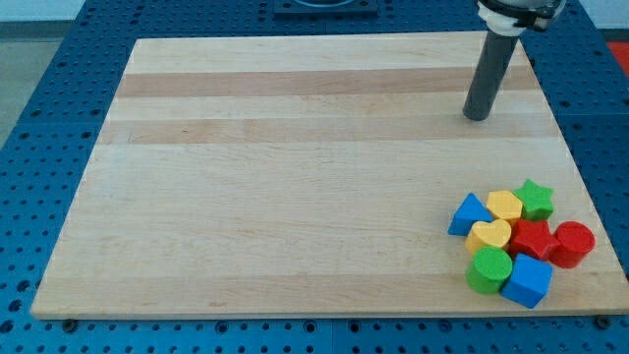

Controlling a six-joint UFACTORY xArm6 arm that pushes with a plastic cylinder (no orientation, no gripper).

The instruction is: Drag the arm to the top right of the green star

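Observation:
The green star (536,198) lies near the view's right edge of the wooden board (295,167), at the top right of a tight cluster of blocks. My tip (477,116) rests on the board above and to the left of the star, well apart from it. It touches no block. The rod rises from the tip to the view's top right.
The cluster holds a blue triangle (470,213), a yellow hexagon (504,206), a yellow heart (488,235), a red star (534,239), a red cylinder (573,244), a green cylinder (488,269) and a blue cube (528,281). The board's right edge runs close by the cluster.

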